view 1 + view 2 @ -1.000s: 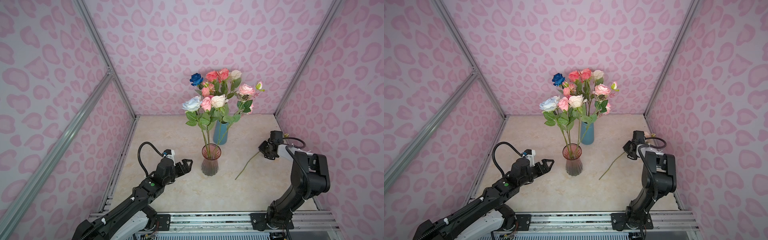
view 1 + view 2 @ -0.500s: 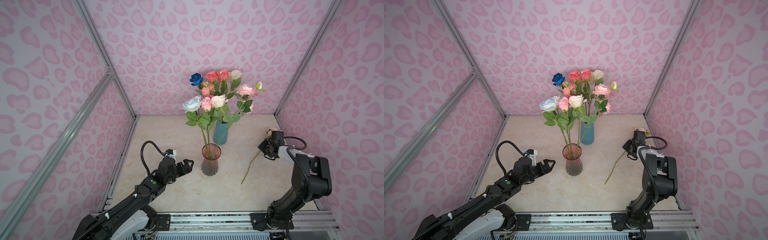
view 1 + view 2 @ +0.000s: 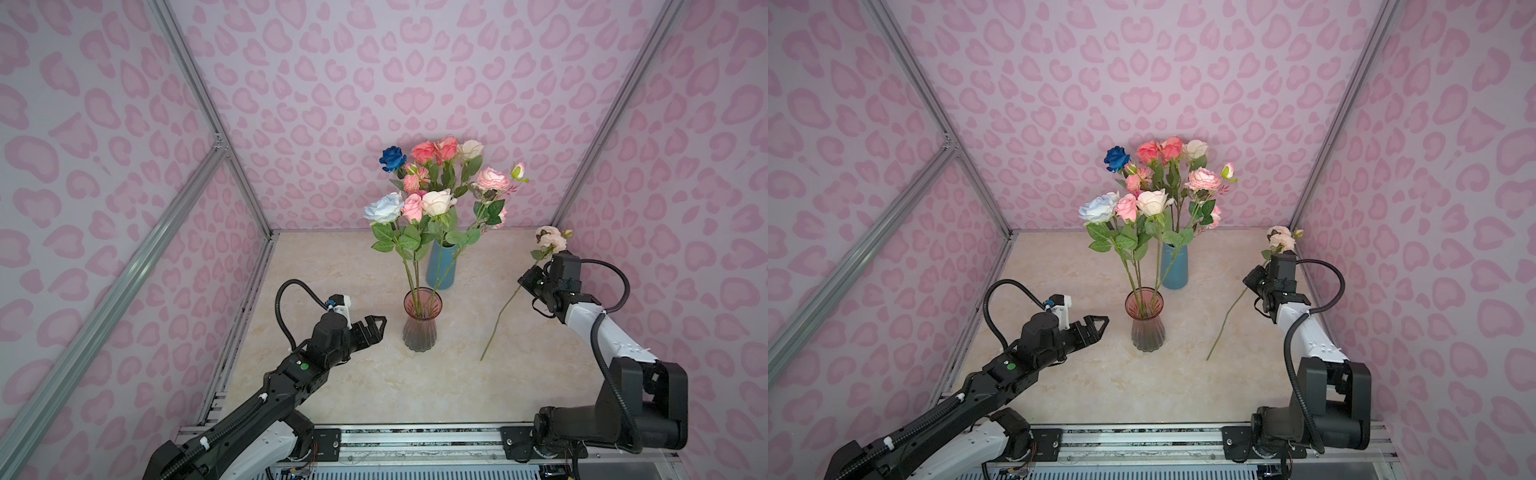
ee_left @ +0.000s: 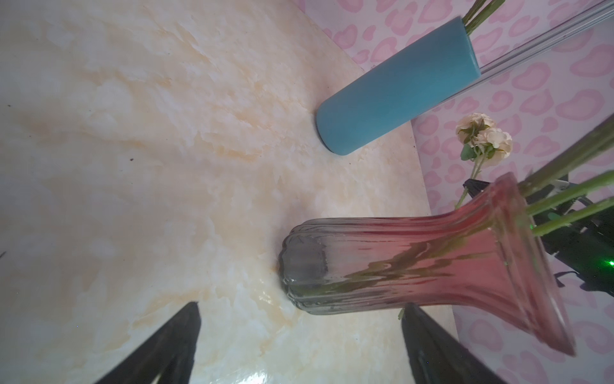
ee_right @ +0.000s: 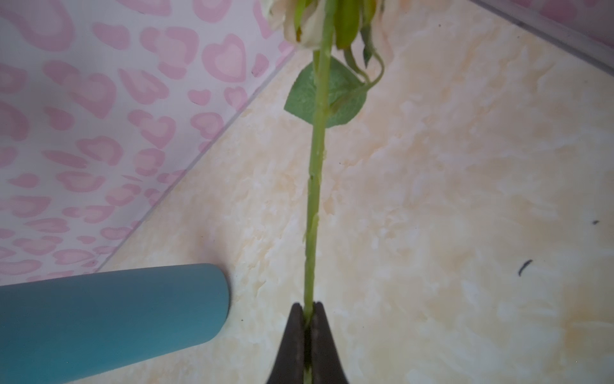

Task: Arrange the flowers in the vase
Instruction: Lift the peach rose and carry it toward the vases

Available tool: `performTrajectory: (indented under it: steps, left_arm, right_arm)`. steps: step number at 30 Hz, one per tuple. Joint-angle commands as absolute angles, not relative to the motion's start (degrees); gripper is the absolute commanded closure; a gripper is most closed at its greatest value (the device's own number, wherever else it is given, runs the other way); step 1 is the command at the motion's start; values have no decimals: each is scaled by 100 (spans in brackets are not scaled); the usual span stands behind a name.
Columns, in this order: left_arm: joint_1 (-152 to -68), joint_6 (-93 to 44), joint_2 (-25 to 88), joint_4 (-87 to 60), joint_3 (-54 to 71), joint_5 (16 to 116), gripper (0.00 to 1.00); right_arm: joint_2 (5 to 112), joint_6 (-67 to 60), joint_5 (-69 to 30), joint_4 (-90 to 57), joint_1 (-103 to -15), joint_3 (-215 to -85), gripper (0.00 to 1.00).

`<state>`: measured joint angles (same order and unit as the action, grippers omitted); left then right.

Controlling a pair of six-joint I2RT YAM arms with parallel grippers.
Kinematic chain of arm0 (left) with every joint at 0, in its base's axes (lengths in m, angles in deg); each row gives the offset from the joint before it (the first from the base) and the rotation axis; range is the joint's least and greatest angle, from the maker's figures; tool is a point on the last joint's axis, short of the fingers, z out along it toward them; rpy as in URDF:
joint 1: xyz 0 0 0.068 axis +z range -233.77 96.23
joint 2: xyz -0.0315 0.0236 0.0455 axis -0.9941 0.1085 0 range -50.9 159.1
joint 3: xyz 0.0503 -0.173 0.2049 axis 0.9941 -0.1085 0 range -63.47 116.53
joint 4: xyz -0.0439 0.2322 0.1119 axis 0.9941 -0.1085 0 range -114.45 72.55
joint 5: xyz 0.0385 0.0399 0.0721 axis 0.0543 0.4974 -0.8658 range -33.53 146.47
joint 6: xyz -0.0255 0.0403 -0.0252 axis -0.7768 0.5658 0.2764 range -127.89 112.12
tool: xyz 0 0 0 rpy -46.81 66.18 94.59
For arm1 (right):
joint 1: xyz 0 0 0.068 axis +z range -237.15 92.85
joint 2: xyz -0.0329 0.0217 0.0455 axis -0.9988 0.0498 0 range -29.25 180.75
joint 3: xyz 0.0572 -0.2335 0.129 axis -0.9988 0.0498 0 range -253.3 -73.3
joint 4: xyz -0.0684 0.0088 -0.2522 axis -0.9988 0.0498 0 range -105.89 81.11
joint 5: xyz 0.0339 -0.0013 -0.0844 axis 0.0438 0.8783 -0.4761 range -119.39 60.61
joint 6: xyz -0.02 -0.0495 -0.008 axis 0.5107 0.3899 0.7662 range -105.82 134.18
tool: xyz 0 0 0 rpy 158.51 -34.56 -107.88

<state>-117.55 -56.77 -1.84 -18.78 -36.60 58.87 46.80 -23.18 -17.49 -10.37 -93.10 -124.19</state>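
Note:
A pink-tinted glass vase (image 3: 420, 328) (image 3: 1145, 328) stands mid-table and holds several flowers, among them pale blue (image 3: 384, 208), pink and cream ones. Behind it a blue vase (image 3: 441, 270) (image 3: 1174, 270) holds several more flowers (image 3: 446, 151), among them a deep blue one. On the right, my right gripper (image 3: 527, 281) (image 5: 308, 304) is shut on the green stem (image 5: 314, 199) of a cream flower (image 3: 548, 237) (image 3: 1280, 239). That stem slants down toward the table. Left of the glass vase (image 4: 415, 266), my left gripper (image 3: 376, 326) (image 4: 300, 305) hangs open, holding nothing.
Pink heart-patterned walls enclose the marble-look tabletop (image 3: 332, 266) on three sides, with metal posts in the back corners. A metal rail (image 3: 415, 436) carrying both arm bases runs along the front edge. The held bloom is close to the right wall.
The right gripper has shut on the stem and lifted the cream flower, so the bloom rose toward the back right. The left gripper barely moved.

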Motion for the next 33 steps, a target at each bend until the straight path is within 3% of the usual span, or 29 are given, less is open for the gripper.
performTrajectory:
  steps: [1, 10, 16, 24, 33]
  left_arm:
    - [-11744, -5481, -437, -2159, -3502, 5536, 5]
    - [-11735, -5532, -1662, -2607, -3334, 4336, 5]
    - [-11717, -5451, -2200, -2766, -3568, 3993, 5]
    - [-11708, -5411, -2272, -2658, -3579, 4256, 5]
    - [-11661, -5270, -1827, -2790, -3368, 4325, 5]
  right_arm:
    - [4188, -2308, -1950, -1062, -9238, -12437, 97]
    - [2564, -1987, -2463, -1022, -8804, -12630, 98]
    - [1539, -1851, -2965, -1850, -8380, -12302, 97]
    - [1297, -1684, -2974, -2700, -7821, -12416, 97]
    - [1626, -1020, -3147, -2624, -6692, -13270, 97]
